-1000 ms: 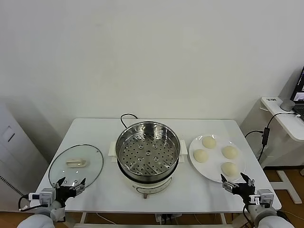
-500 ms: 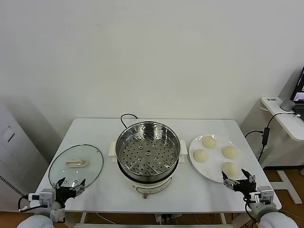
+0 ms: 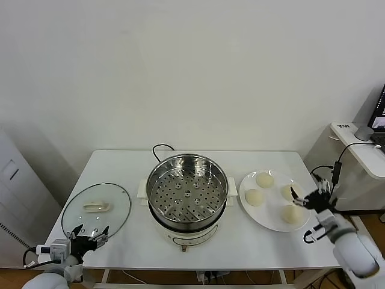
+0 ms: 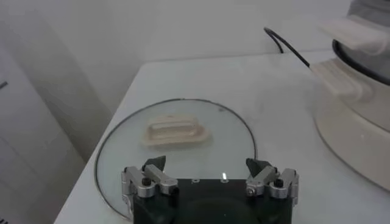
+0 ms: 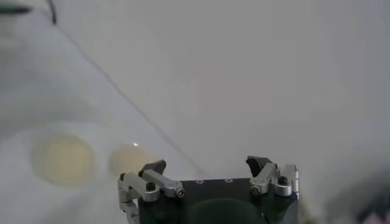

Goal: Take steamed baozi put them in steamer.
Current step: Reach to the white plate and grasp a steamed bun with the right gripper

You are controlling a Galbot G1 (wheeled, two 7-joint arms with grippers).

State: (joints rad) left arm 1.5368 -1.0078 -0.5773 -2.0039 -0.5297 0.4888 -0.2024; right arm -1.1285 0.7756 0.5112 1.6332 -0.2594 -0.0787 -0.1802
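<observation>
The steamer (image 3: 187, 192), a shiny steel pot with a perforated tray on a white base, stands mid-table and holds nothing. Several cream-white baozi lie on a white plate (image 3: 271, 208) to its right, among them a far one (image 3: 264, 179), a left one (image 3: 254, 197) and a near one (image 3: 292, 214). My right gripper (image 3: 308, 194) is open and empty, raised at the plate's right edge and partly covering one bun. Its wrist view shows the open gripper (image 5: 207, 165) and two baozi (image 5: 63, 159) beyond it. My left gripper (image 3: 90, 232) is open and empty at the front left.
A round glass lid (image 3: 96, 208) with a cream handle lies flat left of the steamer, just ahead of the left gripper (image 4: 207, 165); it also shows in the left wrist view (image 4: 177, 131). A black cord (image 3: 161, 148) runs behind the steamer. A side desk (image 3: 361, 144) stands at the far right.
My right gripper has risen from the table's front right corner and moved back to the plate's right edge. The left arm has not moved.
</observation>
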